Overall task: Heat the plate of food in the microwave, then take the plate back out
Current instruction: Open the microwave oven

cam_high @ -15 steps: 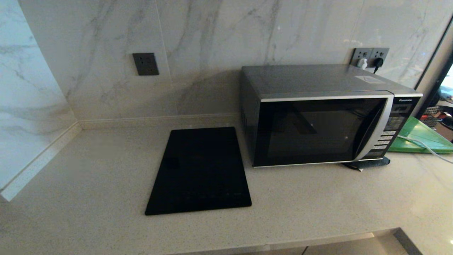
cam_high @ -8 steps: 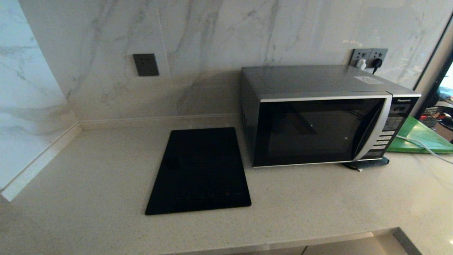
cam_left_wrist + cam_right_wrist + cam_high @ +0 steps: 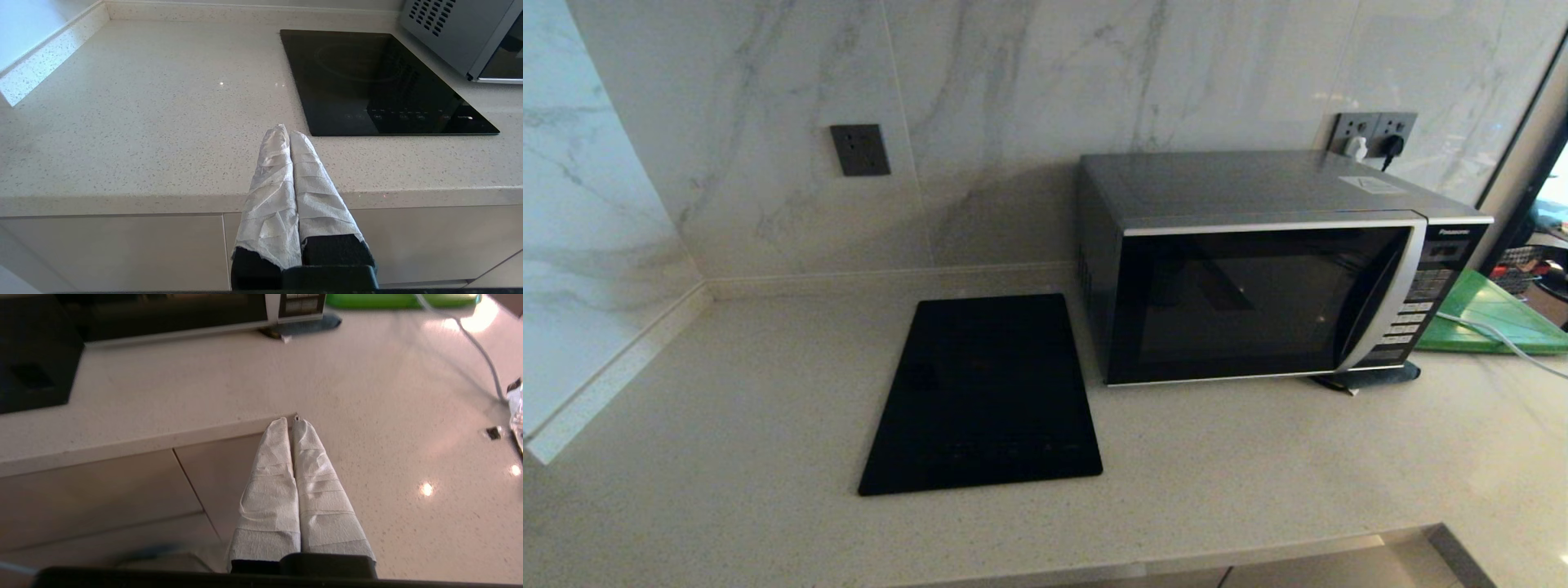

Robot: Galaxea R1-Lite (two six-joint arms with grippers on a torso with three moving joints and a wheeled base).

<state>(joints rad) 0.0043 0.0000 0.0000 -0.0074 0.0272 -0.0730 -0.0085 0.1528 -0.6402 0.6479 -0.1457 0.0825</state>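
The black and silver microwave point(image 3: 1258, 278) stands at the back right of the counter, its dark glass door closed; one corner of it point(image 3: 461, 36) shows in the left wrist view and its lower front point(image 3: 171, 314) in the right wrist view. The plate of food is out of view. My left gripper point(image 3: 286, 131), wrapped in white tape, is shut with nothing in it and hangs at the counter's front edge, short of the cooktop. My right gripper point(image 3: 291, 422), also wrapped and shut on nothing, hovers by the counter's inner corner in front of the microwave. Neither arm shows in the head view.
A flat black glass cooktop point(image 3: 984, 396) lies left of the microwave. A green board point(image 3: 1494, 318) with a white cable point(image 3: 1503, 336) across it lies to the microwave's right. A dark pad point(image 3: 1372, 376) sits under the microwave's right front corner. Wall sockets point(image 3: 1376, 131) are behind.
The head view has shifted very slightly; nothing on the counter has moved.
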